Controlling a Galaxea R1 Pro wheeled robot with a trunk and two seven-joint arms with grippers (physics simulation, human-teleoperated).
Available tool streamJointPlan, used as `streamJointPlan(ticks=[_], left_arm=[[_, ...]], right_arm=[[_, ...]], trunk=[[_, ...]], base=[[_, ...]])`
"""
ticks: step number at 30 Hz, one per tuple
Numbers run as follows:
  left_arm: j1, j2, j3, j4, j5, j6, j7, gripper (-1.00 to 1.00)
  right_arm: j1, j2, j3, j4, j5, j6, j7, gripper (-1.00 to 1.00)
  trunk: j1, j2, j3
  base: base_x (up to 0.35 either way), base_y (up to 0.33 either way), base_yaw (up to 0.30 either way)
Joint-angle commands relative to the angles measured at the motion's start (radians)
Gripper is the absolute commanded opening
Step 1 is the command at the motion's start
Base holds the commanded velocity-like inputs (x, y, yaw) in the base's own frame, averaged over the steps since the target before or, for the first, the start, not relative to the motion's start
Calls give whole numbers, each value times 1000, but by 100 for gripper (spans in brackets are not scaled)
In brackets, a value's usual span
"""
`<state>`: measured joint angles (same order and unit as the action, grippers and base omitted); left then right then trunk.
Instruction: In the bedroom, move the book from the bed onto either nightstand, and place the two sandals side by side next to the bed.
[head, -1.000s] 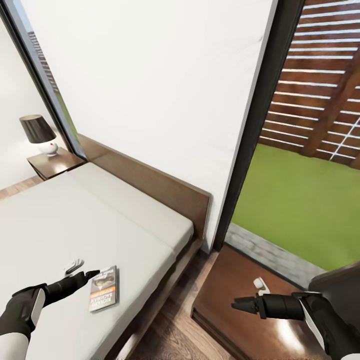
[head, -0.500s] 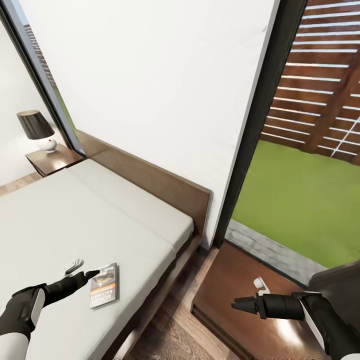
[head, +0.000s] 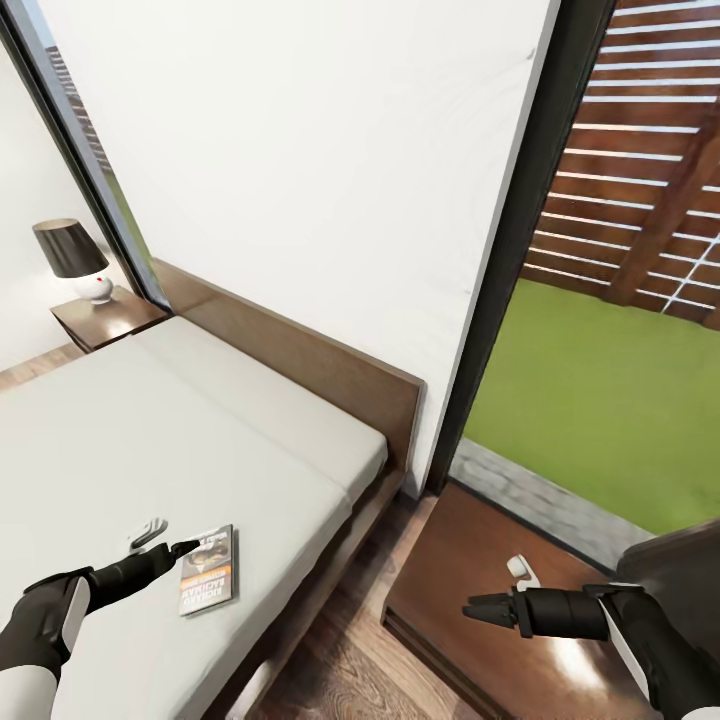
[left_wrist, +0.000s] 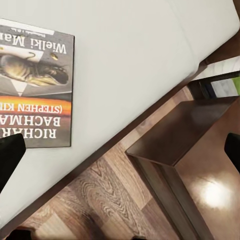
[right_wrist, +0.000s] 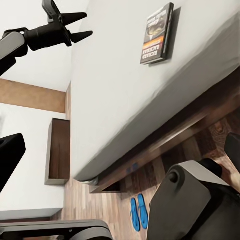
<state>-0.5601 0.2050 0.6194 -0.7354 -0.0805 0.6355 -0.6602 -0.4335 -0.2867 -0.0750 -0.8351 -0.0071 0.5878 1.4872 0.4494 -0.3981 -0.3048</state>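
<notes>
1. The paperback book (head: 207, 570) lies flat on the off-white mattress of the bed (head: 120, 450), near the mattress edge that faces the near nightstand; its cover shows an orange band and white "RICHARD BACHMAN" lettering.
2. The left tool (head: 160, 541) hovers just beside the book, fingers spread open with nothing between them; one dark fingertip points at the book's corner.
3. The right tool (head: 495, 590) hangs above the glossy reddish-brown nightstand (head: 470, 590) beside the bed, its fingers parted and empty.
4. In the right wrist view, the two blue sandals (right_wrist: 138, 212) lie side by side on the wood-plank floor (right_wrist: 125, 200), close to the bed frame.
5. A second nightstand (head: 105, 320) at the far side of the bed carries a lamp (head: 75, 262) with a dark shade and white base.
</notes>
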Motion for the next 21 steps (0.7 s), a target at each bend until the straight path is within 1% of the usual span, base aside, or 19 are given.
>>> streamJointPlan(ticks=[1,4,13,18,21], left_arm=[[-1,0,5,-1,-8,6,-9,100],[-1,0,5,-1,-8,6,-9,100],[-1,0,6,-1,-8,6,-9,100],[-1,1,6,-1,-8,6,-9,100],[-1,1,6,-1,-8,6,-9,100]], right_arm=[[-1,0,0,-1,0,10,3,100],[-1,0,0,-1,1,10,4,100],[-1,0,0,-1,1,10,2,100],[-1,0,0,-1,1,10,2,100],[-1,0,0,-1,1,10,2,100]], trunk=[[1,-2,-2],[1,-2,-2],[1,-2,-2],[1,-2,-2],[1,-2,-2]], base=[[0,0,-19],[0,0,-186],[0,0,-257],[0,17,-54],[0,187,-7]])
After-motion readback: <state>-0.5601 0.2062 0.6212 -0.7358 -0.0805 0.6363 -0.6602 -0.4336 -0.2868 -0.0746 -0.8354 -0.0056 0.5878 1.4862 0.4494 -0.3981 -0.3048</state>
